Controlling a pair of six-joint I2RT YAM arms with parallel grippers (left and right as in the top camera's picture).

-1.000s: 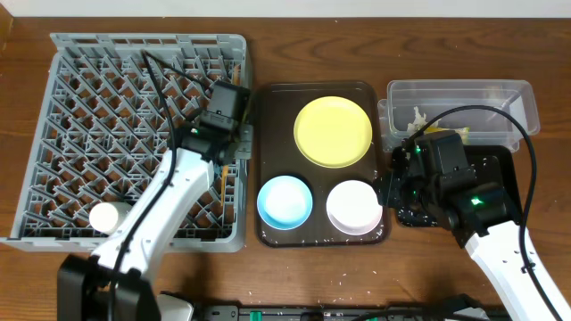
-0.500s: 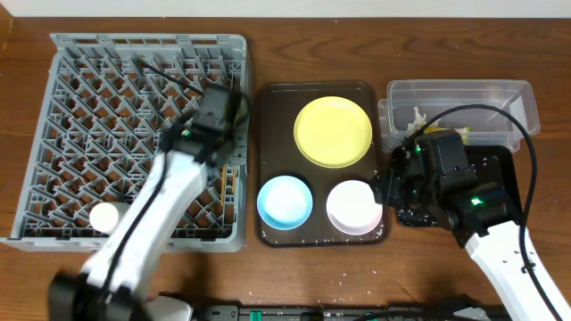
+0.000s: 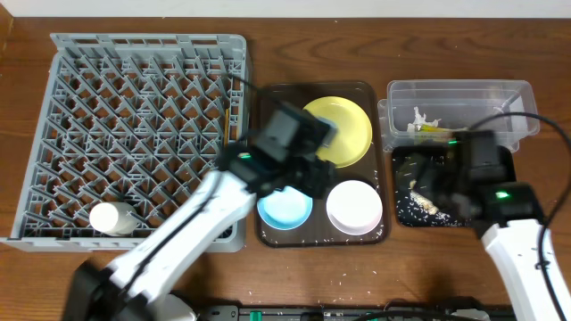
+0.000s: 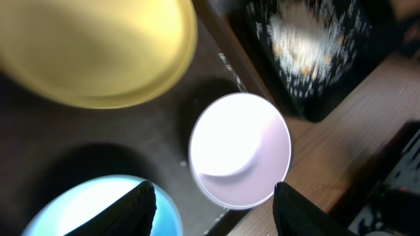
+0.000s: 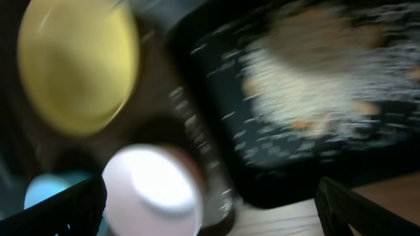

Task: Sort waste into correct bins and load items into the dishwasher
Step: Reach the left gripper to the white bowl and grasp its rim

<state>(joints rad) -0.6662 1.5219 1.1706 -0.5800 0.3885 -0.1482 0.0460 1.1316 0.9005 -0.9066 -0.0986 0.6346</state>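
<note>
Dishes awaiting loading sat beneath the left claw (image 4: 216,213). Its fingers (image 4: 141,204) stood wide apart with nothing between them. The white bowl (image 4: 239,149) lay directly below the gap. The blue bowl (image 4: 92,210) lay under the left finger, and the plate (image 4: 98,46) lay beyond both. This position suited a descent onto a bowl rim, and the white bowl was the likelier pick.

The right claw (image 5: 213,219) was also spread wide and empty. It hung over the black tray (image 5: 282,174), though its view was heavily blurred. Rice (image 5: 308,85) covered much of the tray floor, so the food waste appeared to be binned.

From overhead, all three dishes rested on the brown tray (image 3: 266,107), between the rack (image 3: 152,40) and the bins. The rack held the chopsticks, and the cup (image 3: 111,217) near its front-left corner. Whether the cup stood upright could not be determined. The tub (image 3: 526,98) stood just behind the black tray and contained the wrapper (image 3: 437,131) and the scrap (image 3: 419,116). Sorting looked complete, and loading had barely begun.

The bench (image 3: 553,45) was dark brown wood with visible grain. Pale specks were scattered along its front edge. A light strip ran behind its rear edge, and nothing more of the room was visible.
</note>
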